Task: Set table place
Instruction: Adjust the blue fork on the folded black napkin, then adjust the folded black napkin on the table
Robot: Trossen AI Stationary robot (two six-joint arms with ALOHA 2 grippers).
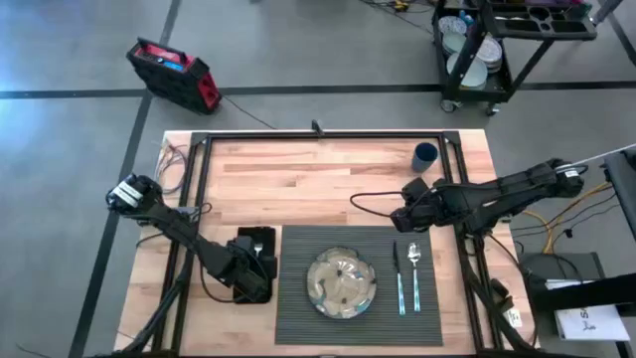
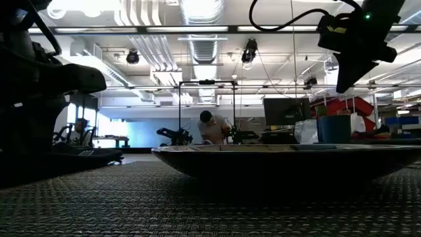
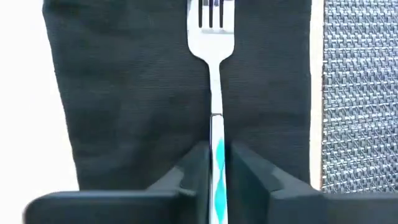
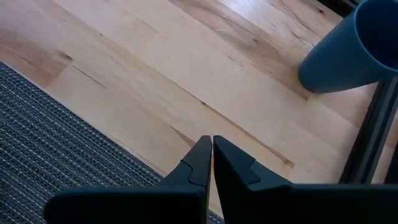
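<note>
A dark grey ribbed placemat [image 1: 358,298] lies on the wooden table [image 1: 298,179], with a plate [image 1: 341,283] on its middle. A knife [image 1: 399,278] and a spoon [image 1: 414,270] lie to the plate's right. Left of the mat lies a black napkin [image 3: 124,93]. My left gripper [image 3: 217,155] is over it, shut on a fork [image 3: 211,37] with a teal-and-white handle. My right gripper [image 4: 212,142] hangs shut and empty above bare wood just past the mat's far right corner [image 1: 400,223]. My left gripper pinches the fork's handle [image 3: 216,134] between its two fingers, which lie along the fork. The tines [image 3: 211,15] point away from the gripper, over the napkin. Whether the fork rests on the napkin or hangs just above it, I cannot tell.
A blue cup [image 1: 425,155] stands on the wood at the far right, near the black frame [image 1: 328,136], and shows close ahead in the right wrist view [image 4: 354,50]. Bare wood lies between the mat's far edge and the frame.
</note>
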